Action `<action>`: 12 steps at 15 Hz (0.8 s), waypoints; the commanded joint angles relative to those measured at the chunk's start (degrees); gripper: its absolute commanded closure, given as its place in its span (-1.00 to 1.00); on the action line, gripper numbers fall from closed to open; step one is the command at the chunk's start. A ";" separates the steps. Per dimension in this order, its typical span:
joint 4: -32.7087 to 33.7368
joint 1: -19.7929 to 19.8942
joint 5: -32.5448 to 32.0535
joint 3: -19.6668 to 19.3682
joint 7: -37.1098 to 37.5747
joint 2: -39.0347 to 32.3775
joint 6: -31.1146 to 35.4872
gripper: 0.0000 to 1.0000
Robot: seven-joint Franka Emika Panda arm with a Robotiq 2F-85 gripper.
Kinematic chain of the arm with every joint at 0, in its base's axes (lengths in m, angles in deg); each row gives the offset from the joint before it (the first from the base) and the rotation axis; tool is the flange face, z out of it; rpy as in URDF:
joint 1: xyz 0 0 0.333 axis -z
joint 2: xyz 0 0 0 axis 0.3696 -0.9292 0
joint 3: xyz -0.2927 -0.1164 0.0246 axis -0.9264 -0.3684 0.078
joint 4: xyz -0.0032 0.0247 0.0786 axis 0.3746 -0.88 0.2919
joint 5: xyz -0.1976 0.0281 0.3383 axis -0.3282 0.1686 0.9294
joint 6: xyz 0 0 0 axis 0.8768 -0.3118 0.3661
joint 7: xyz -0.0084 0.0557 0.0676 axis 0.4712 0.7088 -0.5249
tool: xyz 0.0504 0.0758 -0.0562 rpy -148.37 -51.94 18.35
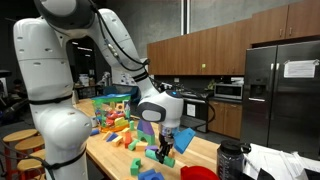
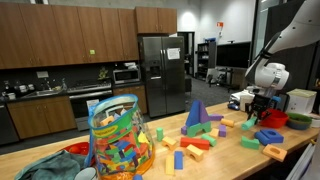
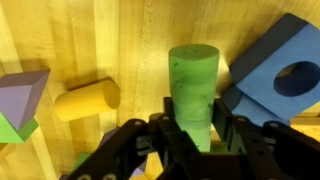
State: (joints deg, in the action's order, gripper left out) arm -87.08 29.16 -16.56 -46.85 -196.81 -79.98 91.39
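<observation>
— Green cylinder (image 3: 193,85): which view shows it clearly?
— Wrist view best. It fills the centre of that view, over the wooden table (image 3: 120,40). In both exterior views the gripper (image 1: 165,150) (image 2: 259,112) hangs low over the block-strewn end of the table, and the cylinder shows small in it.
— Position relative to the jaws?
— Between them. The fingers (image 3: 172,135) stand one on each side, both against the cylinder's wall, so the jaws are clamped on it. Its length runs crosswise to the fingers and its far end projects out from between them.
— Neighbours?
— On one side a yellow cylinder (image 3: 86,98) lies apart. On the other, a blue block (image 3: 285,72) with a round hole sits just beside. A purple pyramid (image 3: 22,95) is at the view's edge. An exterior view adds a clear bag of blocks (image 2: 120,135), unseen from the wrist
</observation>
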 commanded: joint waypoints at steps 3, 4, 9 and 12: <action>-0.78 -3.11 -0.49 -2.51 0.00 4.54 3.77 0.68; -0.79 -3.65 -0.68 -2.75 0.00 4.61 4.45 0.68; -0.07 -6.92 -0.41 -3.49 -0.01 2.54 9.21 0.68; -0.07 -8.51 -1.04 -3.76 -0.01 2.31 10.87 0.68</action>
State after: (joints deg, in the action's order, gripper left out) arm -87.15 22.88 -16.69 -49.17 -196.81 -77.54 100.16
